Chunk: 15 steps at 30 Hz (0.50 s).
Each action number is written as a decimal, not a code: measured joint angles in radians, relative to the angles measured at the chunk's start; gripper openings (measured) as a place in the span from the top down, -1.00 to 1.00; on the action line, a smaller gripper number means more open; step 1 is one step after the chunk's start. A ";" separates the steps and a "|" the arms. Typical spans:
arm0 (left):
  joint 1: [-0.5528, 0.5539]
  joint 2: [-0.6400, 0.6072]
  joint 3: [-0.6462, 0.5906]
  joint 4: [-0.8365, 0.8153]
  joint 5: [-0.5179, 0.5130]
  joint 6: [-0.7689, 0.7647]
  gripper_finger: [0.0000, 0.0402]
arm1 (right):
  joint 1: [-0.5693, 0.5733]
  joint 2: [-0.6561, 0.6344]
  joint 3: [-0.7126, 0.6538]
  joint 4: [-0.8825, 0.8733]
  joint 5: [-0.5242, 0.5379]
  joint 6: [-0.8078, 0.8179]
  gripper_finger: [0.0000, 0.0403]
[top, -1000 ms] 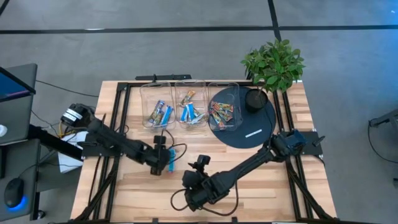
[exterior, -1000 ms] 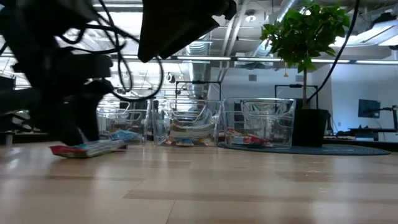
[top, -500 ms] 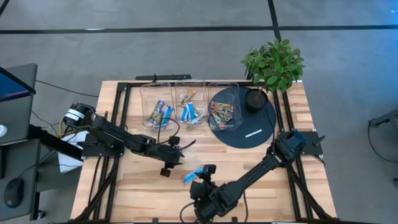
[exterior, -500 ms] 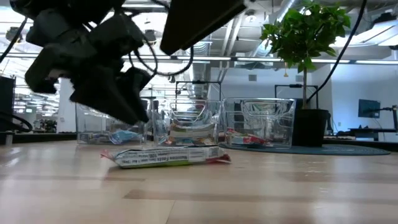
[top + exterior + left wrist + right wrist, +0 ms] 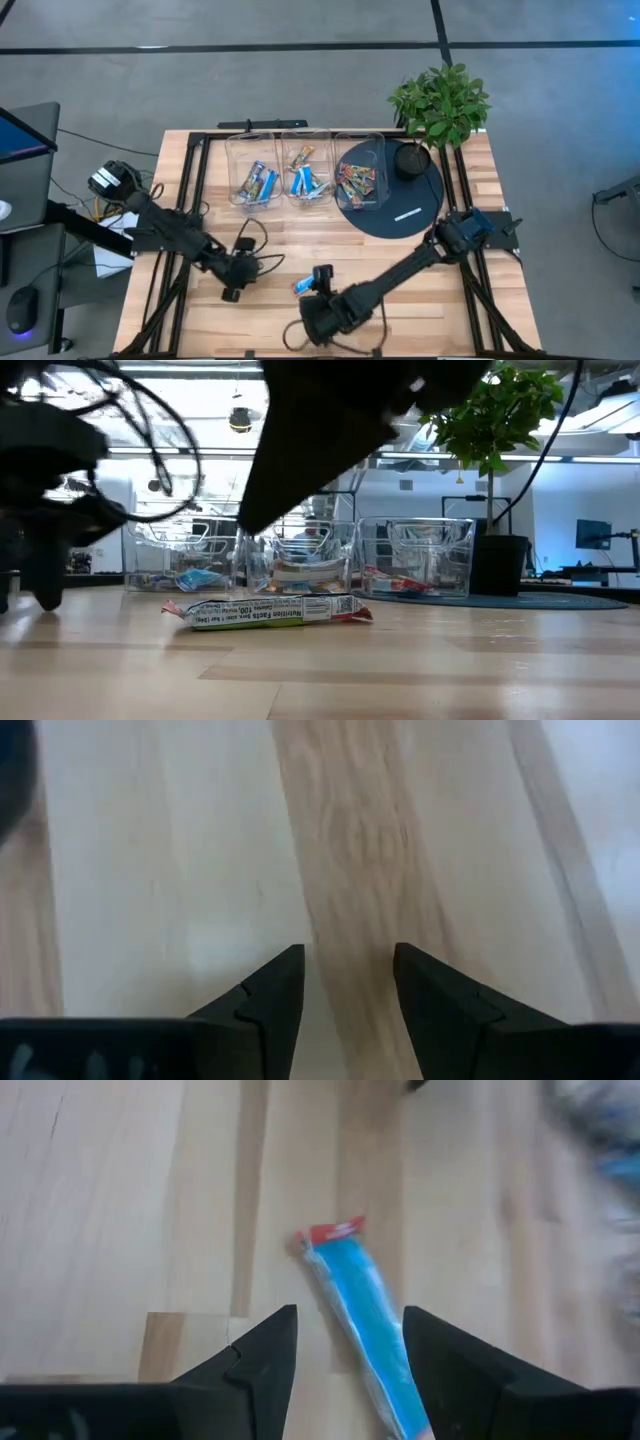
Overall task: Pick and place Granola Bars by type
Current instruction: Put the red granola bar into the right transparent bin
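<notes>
Wooden table, blue granola bar lying between open right hand fingers

The loose granola bar is bright blue (red at one crimped end). The table is pale striped wood, the round mat dark navy.

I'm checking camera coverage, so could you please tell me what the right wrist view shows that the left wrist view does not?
Only the right wrist view shows a blue granola bar with a red end, lying on the table ahead of the open right gripper. Only the left wrist view shows the open left gripper, with nothing between its fingers. Both share the pale wooden table.
</notes>
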 joint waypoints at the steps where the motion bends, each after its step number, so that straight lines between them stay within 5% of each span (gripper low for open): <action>1: -0.034 -0.009 -0.014 0.004 -0.039 -0.028 0.25 | -0.016 0.000 -0.009 0.016 -0.042 -0.013 0.12; 15: -0.356 -0.038 -0.041 0.119 -0.536 -0.179 0.25 | -0.174 -0.001 -0.096 0.059 -0.378 -0.127 0.12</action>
